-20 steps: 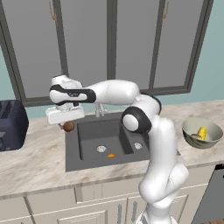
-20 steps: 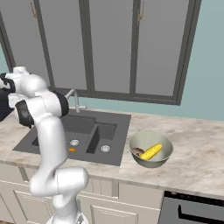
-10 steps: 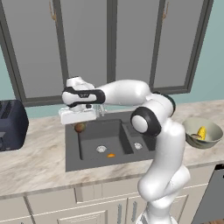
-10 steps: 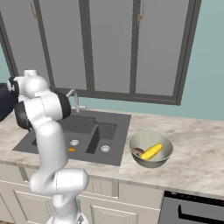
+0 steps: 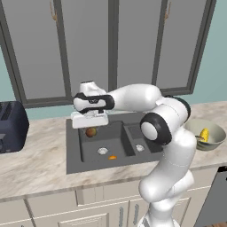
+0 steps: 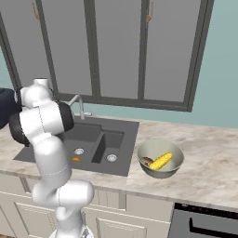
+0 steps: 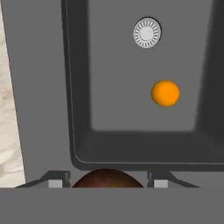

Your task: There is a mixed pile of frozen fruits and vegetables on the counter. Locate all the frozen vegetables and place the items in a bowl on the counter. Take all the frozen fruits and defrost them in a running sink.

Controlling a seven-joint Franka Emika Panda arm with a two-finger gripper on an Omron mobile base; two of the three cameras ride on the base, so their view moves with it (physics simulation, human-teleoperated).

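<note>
Hanging over the big basin of the sink (image 5: 111, 142), the gripper (image 5: 91, 128) had the dark brown fruit (image 5: 91, 131) pinched between its two fingers, jaws parted about the width of the fruit and closed against its sides. In the left base view the fruit sat just under the white hand, above the basin's back left corner, clear of the basin floor.

Down on that floor, the orange ball (image 5: 112, 157) lay near the round drain (image 5: 102, 151), at roughly five o'clock from it. The hand view put the same pair differently: drain (image 7: 147, 33) near the top, orange ball (image 7: 165, 92) at about five o'clock below it, and the brown fruit's rounded top (image 7: 107, 178) poking up at six o'clock between the fingertips.

Off at three o'clock from the sink, the bowl (image 6: 149, 151) stood on the counter (image 6: 204, 158), well apart from the basins. The corn cob (image 6: 160, 161) lay tilted inside it, and a small brown thing, likely the mushroom (image 6: 146, 161), sat just beside the cob at its nine o'clock. The silver faucet (image 6: 78, 104) rose behind the sink, and the dark toaster (image 5: 12, 126) stood at the far nine o'clock end of the counter.
</note>
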